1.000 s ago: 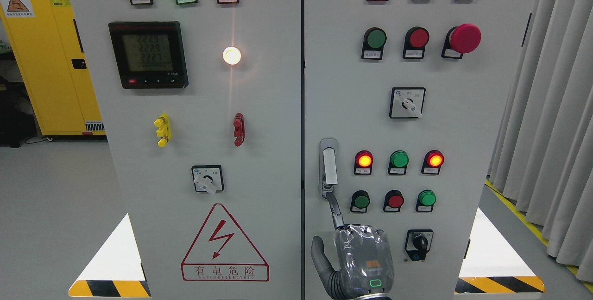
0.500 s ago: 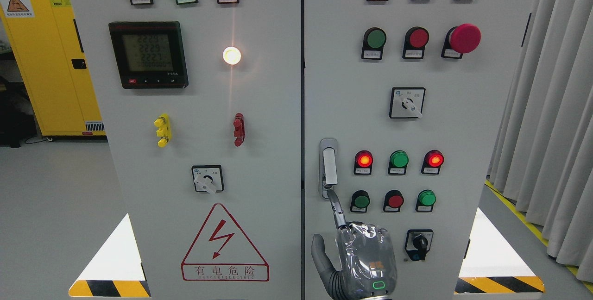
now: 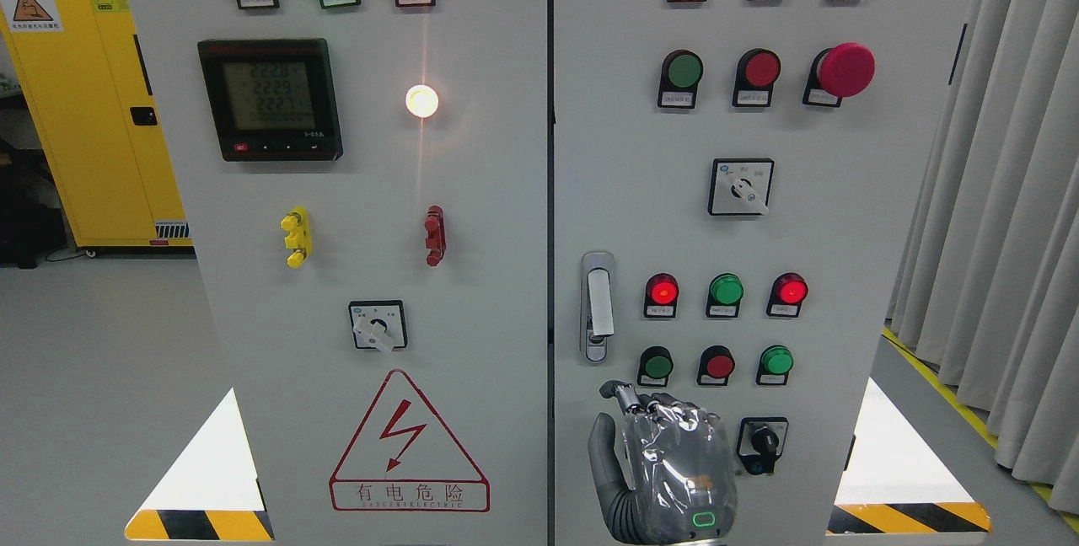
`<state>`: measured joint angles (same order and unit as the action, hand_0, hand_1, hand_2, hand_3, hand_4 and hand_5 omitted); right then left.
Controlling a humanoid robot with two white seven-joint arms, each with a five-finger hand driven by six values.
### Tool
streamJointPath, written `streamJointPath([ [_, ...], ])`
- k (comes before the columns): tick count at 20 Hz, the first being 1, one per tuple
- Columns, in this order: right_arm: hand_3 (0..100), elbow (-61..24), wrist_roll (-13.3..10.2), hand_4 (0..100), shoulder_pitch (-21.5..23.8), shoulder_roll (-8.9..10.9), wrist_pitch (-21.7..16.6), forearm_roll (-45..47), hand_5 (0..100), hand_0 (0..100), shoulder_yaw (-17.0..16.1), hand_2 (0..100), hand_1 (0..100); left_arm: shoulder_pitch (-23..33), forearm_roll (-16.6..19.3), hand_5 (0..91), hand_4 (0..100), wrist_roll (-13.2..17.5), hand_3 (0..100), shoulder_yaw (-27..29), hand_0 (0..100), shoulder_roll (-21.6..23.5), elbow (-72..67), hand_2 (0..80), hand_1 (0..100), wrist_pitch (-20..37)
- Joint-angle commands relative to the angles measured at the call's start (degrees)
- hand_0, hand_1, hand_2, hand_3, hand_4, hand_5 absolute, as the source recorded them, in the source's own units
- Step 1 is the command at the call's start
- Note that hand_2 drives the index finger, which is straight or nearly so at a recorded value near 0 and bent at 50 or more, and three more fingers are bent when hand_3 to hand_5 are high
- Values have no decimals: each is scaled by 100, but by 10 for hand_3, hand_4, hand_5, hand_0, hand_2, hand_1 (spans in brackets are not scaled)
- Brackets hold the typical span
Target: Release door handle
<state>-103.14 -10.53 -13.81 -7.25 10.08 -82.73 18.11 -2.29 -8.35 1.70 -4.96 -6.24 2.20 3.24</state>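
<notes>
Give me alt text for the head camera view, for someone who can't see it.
A robot's right hand, fingers curled and holding nothing, hangs just below the silver door handle on the right door of a grey electrical cabinet, not touching it. Lit indicator lamps, buttons and rotary switches cover both doors.

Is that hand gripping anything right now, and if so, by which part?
Nothing is held. The right hand sits below the door handle, clear of it, fingers curled on nothing.

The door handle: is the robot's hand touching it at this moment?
No, the right hand is below the door handle, with bare panel showing between its fingers and the handle.
</notes>
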Motion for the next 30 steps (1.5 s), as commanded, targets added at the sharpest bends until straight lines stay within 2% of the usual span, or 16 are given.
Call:
streamJointPath([
  [1,1000,-356,68,986,-104,5,2,20,981,761,-158,870,365,0,0,0,0,-3,0,4,120,0,0,0,556,-34],
  [6,1000,-374,95,1000,-262,5,11,20,1000,728,-149,965,217,0,0,0,0,-3,0,3,120,0,0,0,556,-34],
  [8,1000,-365,278,1000,-298,5,11,11,1000,665,-141,979,175,0,0,0,0,-3,0,-5,120,0,0,0,556,-25],
  [9,1000,-356,349,1000,-306,5,11,11,1000,589,-132,990,152,0,0,0,0,-3,0,-5,120,0,0,0,556,-34],
  [10,1000,-339,367,1000,-315,5,11,11,1000,515,-132,998,145,0,0,0,0,-3,0,3,120,0,0,0,556,-34],
  [13,1000,-269,394,1000,-455,5,11,11,1000,409,-114,1000,109,0,0,0,0,-3,0,4,120,0,0,0,556,-25],
  [15,1000,-180,411,1000,-613,5,11,11,1000,378,-123,1000,108,0,0,0,0,-3,0,-5,120,0,0,0,556,-34],
  [17,1000,-102,437,1000,-780,-4,11,20,1000,303,-106,1000,98,0,0,0,0,-3,0,-5,120,0,0,0,556,-34],
  [19,1000,-22,604,1000,-825,-4,20,11,1000,270,-79,1000,101,0,0,0,0,-3,0,4,120,0,0,0,556,-25],
  [25,1000,180,613,1000,-974,-4,37,2,1000,255,-114,1000,187,0,0,0,0,-3,0,-5,120,0,0,0,556,-25],
  [30,1000,365,561,1000,-1150,-4,46,11,1000,268,-141,1000,218,0,0,0,0,-3,0,4,120,0,0,0,556,-34],
])
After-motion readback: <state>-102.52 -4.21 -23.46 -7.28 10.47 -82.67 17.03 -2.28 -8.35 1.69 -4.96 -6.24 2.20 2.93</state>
